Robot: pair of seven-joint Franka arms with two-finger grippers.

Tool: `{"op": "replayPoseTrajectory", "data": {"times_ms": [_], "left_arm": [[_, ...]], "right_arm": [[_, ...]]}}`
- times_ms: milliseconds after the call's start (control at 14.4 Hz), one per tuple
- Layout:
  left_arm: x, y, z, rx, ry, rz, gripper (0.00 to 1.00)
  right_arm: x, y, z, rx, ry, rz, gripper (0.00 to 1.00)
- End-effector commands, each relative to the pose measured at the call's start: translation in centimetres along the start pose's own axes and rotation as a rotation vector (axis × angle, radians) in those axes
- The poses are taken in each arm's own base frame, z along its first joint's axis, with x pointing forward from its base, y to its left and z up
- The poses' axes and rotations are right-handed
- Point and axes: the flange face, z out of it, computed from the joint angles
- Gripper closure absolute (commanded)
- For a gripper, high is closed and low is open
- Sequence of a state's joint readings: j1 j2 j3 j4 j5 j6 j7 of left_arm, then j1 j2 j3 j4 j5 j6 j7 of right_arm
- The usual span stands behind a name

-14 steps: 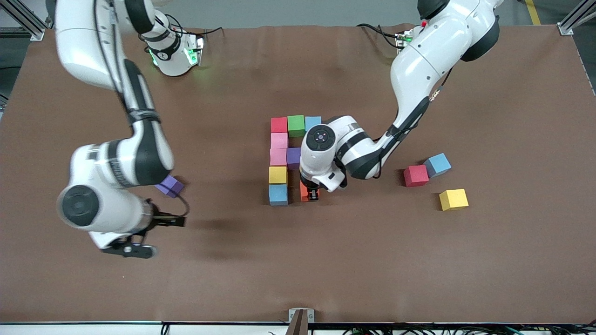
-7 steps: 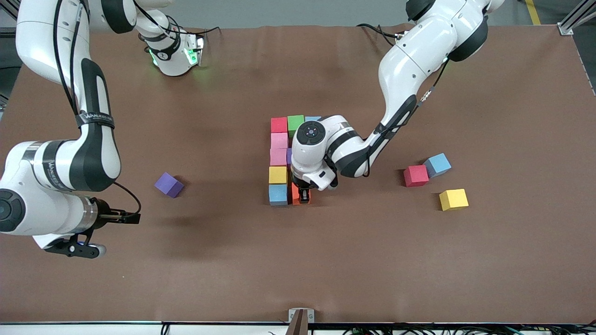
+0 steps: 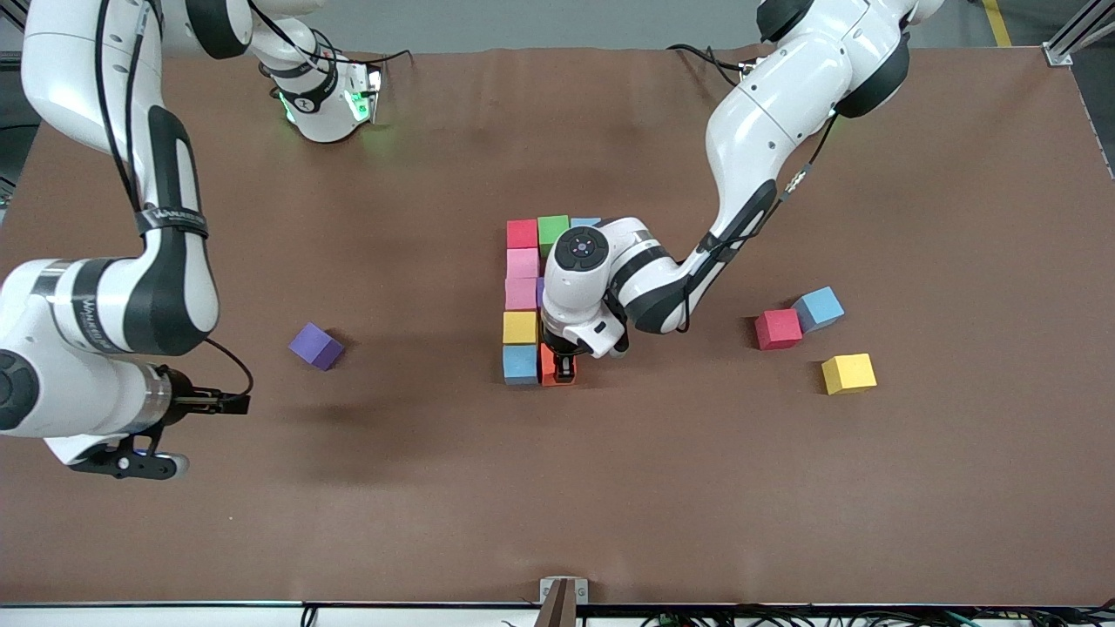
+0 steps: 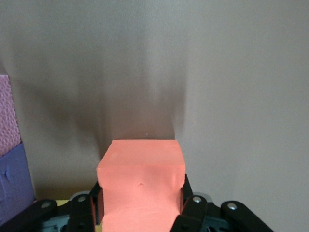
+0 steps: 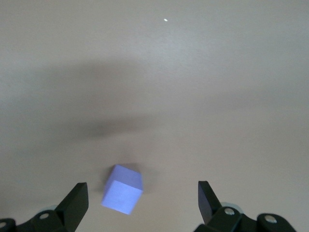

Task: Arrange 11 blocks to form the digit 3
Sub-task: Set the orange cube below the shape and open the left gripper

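A figure of blocks stands mid-table: red (image 3: pixel 522 233), green (image 3: pixel 553 232) and a partly hidden blue one (image 3: pixel 585 222) in a row. From the red one runs a column of two pink (image 3: pixel 523 263), a yellow (image 3: pixel 519 327) and a blue block (image 3: pixel 520 364). A purple block (image 3: pixel 540 292) shows beside the pinks. My left gripper (image 3: pixel 562 370) is shut on an orange block (image 4: pixel 142 179), held low beside the column's blue block. My right gripper (image 3: pixel 235 403) hangs open over bare table beside a loose purple block (image 3: pixel 316 347), which also shows in its wrist view (image 5: pixel 122 195).
Three loose blocks lie toward the left arm's end of the table: red (image 3: pixel 777 329), blue (image 3: pixel 819 308) and yellow (image 3: pixel 848 374). The left arm's wrist covers part of the figure. A brown mat (image 3: pixel 557 488) covers the table.
The left gripper carried the orange block sideways until it sits against the column's blue block. The right arm drew back toward its own end, uncovering the loose purple block.
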State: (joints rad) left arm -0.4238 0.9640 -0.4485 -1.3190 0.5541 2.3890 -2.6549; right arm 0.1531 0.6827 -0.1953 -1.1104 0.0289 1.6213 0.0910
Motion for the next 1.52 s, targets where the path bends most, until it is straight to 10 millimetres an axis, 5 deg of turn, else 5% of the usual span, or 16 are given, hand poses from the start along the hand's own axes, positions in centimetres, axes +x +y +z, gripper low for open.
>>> {"op": "replayPoseTrajectory", "data": {"times_ms": [0,138,208,485,831,1108,1454], "left_arm": [[-0.8,-0.1,1.0,-0.014,-0.025,-0.011,0.53],[-0.5,0.3,0.7,-0.021,-0.023,-0.004,0.08],[-0.5,0.7,0.1,-0.028,-0.026,-0.010,0.00],[-0.5,2.5,-4.1,-0.063,-0.041,-0.026,0.00],[1.3,1.6,-7.5,0.008,0.035,-0.037,0.00],[8.0,2.8,-9.9,0.054,0.078,0.047,0.00],[19.7,4.7,-10.7,0.120,0.178,0.287,0.00]], "right_arm": [[-1.8,2.6,-1.5,0.010,-0.022,-0.012,0.00],[-2.3,3.6,-2.0,0.014,-0.030,0.002,0.00],[-2.4,3.9,-2.0,0.016,-0.034,0.005,0.00],[-2.4,4.1,-2.3,0.017,-0.022,0.007,0.00],[-4.6,5.6,-4.8,0.031,-0.019,-0.025,0.00],[-7.3,6.9,-6.7,0.028,-0.015,-0.022,0.00],[-8.5,9.7,-8.9,0.036,-0.030,0.017,0.00]]}}
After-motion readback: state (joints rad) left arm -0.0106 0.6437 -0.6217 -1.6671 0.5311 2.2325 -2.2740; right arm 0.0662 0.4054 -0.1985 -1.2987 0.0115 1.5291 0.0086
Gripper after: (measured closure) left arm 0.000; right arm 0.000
